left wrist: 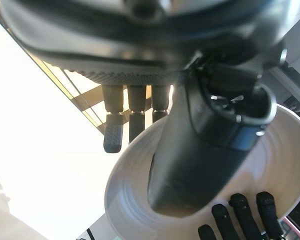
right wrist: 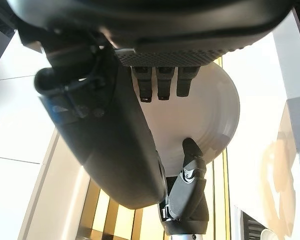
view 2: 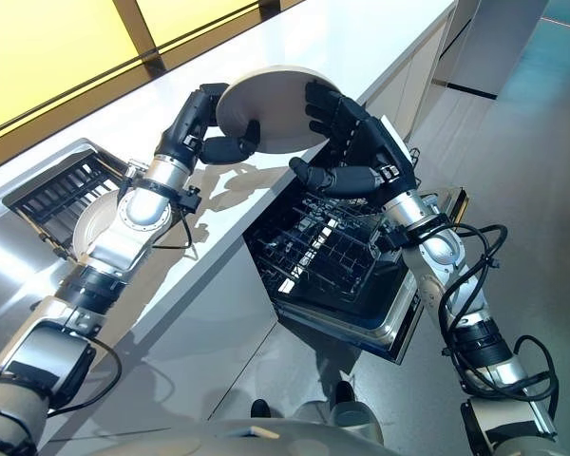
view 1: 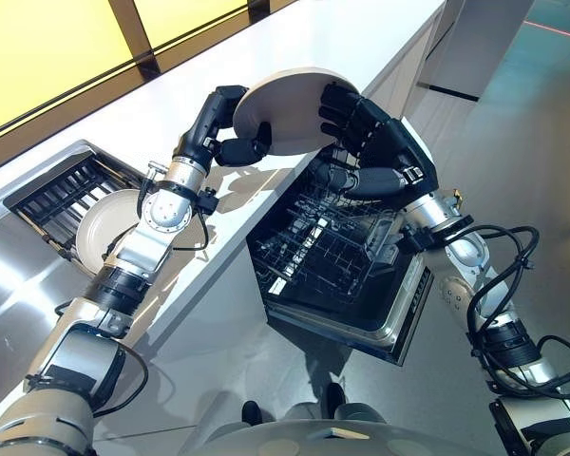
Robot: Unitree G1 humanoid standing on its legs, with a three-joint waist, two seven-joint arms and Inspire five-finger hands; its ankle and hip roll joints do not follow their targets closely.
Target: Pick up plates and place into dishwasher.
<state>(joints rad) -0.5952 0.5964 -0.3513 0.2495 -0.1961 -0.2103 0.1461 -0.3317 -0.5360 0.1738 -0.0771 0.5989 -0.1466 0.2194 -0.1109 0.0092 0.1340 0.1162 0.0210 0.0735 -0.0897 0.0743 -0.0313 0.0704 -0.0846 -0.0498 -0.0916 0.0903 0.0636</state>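
A round white plate (view 1: pixel 280 104) hangs in the air over the edge of the white counter (view 1: pixel 342 38), above the dishwasher's pulled-out rack (view 1: pixel 332 247). My left hand (view 1: pixel 218 119) pinches its left rim, thumb on the near face, fingers behind. My right hand (view 1: pixel 380 142) has its fingers spread against the plate's right rim, while its thumb reaches out just below the plate. In the left wrist view the plate (left wrist: pixel 290 165) shows past my thumb. A second white plate (view 1: pixel 104 228) lies in the sink at the left.
A dark grid rack (view 1: pixel 62 195) sits in the steel sink beside the second plate. The dishwasher's black wire rack is empty and juts out over the floor. Grey floor (view 1: pixel 532 142) opens to the right.
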